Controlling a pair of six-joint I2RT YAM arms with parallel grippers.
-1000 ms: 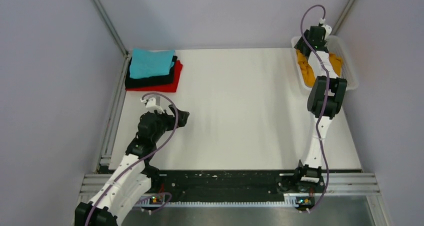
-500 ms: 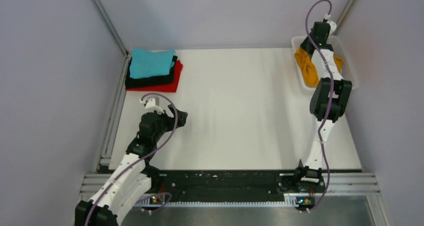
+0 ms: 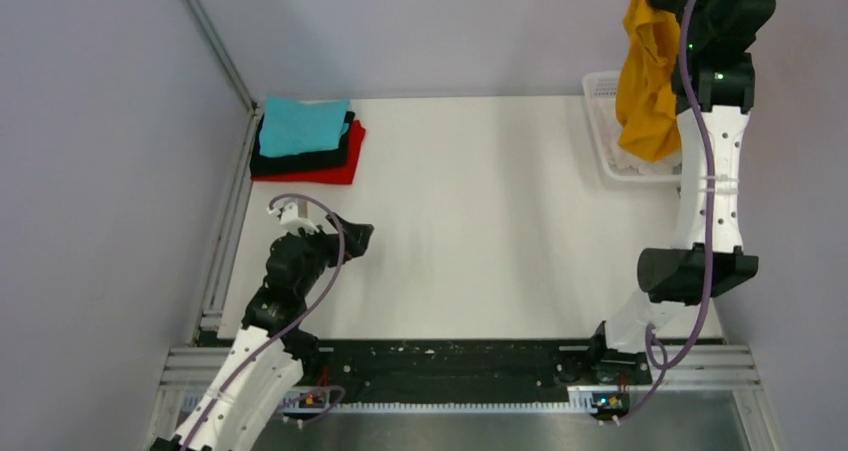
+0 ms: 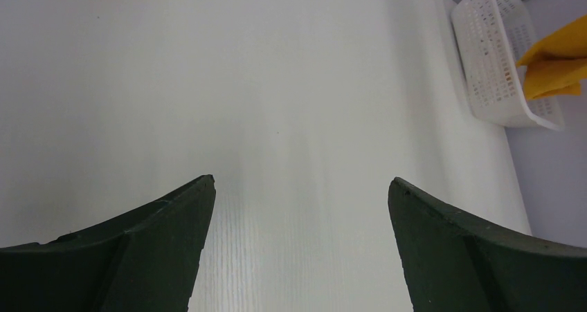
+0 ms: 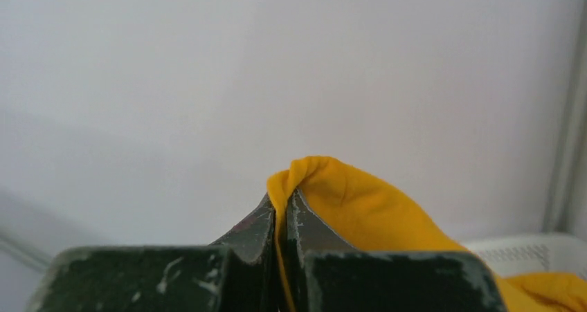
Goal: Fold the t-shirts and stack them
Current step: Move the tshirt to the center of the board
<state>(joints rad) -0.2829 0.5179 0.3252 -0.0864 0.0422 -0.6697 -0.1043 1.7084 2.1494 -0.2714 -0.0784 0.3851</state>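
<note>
- Raised high since a second ago, the right pincer [image 5: 280,212] is pinched tight on a bunched fold of the mustard t-shirt [image 3: 645,91], which hangs over the basket [image 3: 603,146] at the tabletop's [image 3: 480,221] far right corner
- Soft, light, limp cloth; shoulders or hem corners would suit spreading better
- Wide open and empty, the left pincer [image 4: 301,180] hovers near the left edge
- Smooth white surface beside the stack of folded t-shirts [image 3: 305,141], far left corner, looks roomy

No text, label, brand, number or sign is readable on anything in these views.
</note>
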